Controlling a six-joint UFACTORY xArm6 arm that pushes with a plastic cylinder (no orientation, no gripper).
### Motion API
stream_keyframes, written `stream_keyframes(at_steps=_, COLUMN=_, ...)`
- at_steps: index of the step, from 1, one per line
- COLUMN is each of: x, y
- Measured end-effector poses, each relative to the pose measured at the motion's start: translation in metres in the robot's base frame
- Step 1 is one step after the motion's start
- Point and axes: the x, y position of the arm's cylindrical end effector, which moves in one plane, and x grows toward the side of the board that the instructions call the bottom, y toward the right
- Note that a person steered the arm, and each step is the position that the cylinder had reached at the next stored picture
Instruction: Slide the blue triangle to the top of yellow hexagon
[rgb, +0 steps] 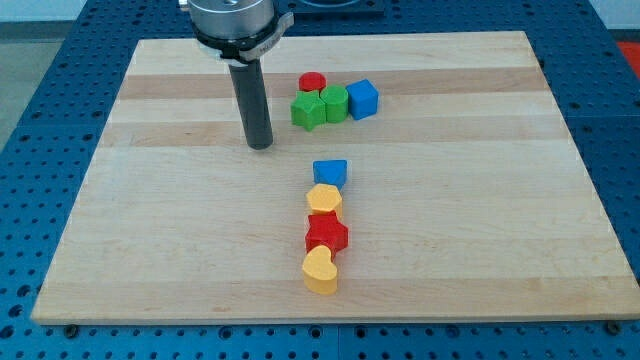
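Tip — bare rod, grips nothing — left of blue triangle, well apart.

No readable text, label, brand, number or sign anywhere in view. Nothing printed on the pale wooden board, none on the coloured blocks, none on the dark rod.
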Motion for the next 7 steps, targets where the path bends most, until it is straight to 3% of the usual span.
stream_keyframes(at_steps=5, x=-0.030, y=-0.003)
stream_keyframes(at_steps=7, x=-0.069, y=0.003)
